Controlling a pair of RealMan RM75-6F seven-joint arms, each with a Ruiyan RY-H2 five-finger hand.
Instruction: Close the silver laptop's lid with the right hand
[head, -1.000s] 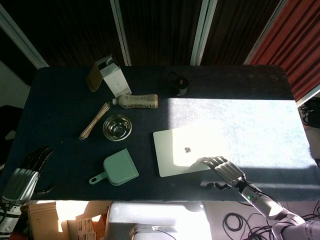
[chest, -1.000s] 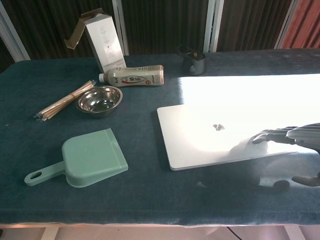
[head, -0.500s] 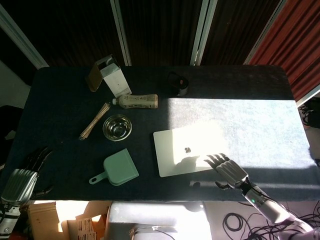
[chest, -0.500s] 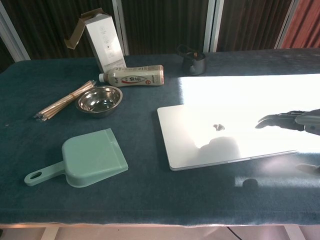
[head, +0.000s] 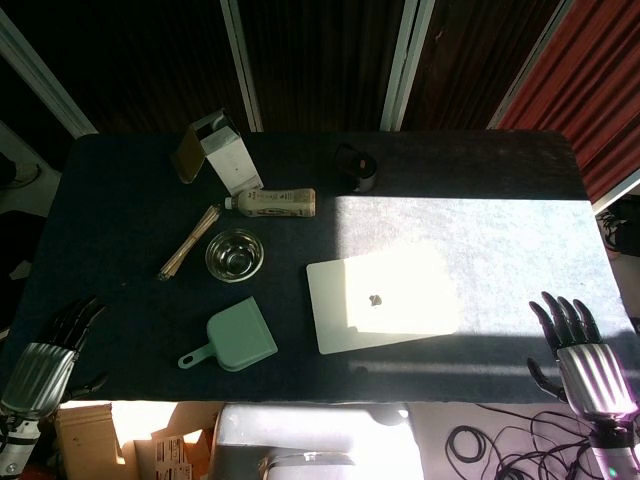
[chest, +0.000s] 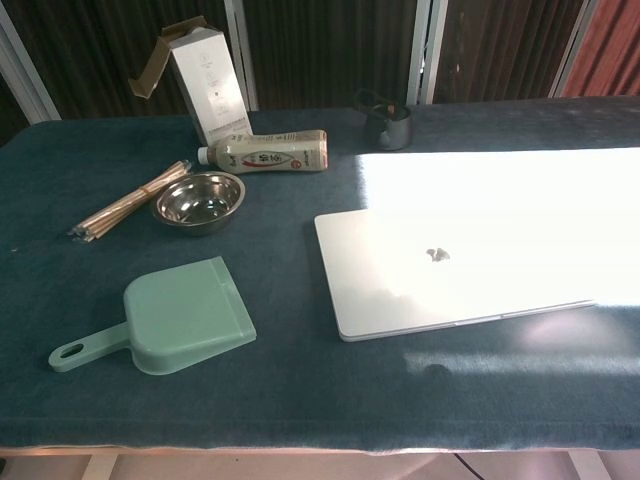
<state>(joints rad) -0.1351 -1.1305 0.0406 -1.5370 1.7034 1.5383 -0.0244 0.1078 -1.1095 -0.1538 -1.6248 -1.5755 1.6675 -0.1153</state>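
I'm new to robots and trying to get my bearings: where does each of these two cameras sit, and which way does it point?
Head view: high up, looking steeply down on the whole table; the left hand and right hand show at the near corners, both holding nothing.
Chest view: lower, at the near edge, looking across the table toward the dark wall panels; no hand or arm shows.
Both share the closed silver laptop, green dustpan, steel bowl and bottle.

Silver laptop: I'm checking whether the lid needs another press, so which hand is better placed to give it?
Right. The right hand hovers open off the table's right end, nearer the shut silver laptop than the left hand at the near left corner.
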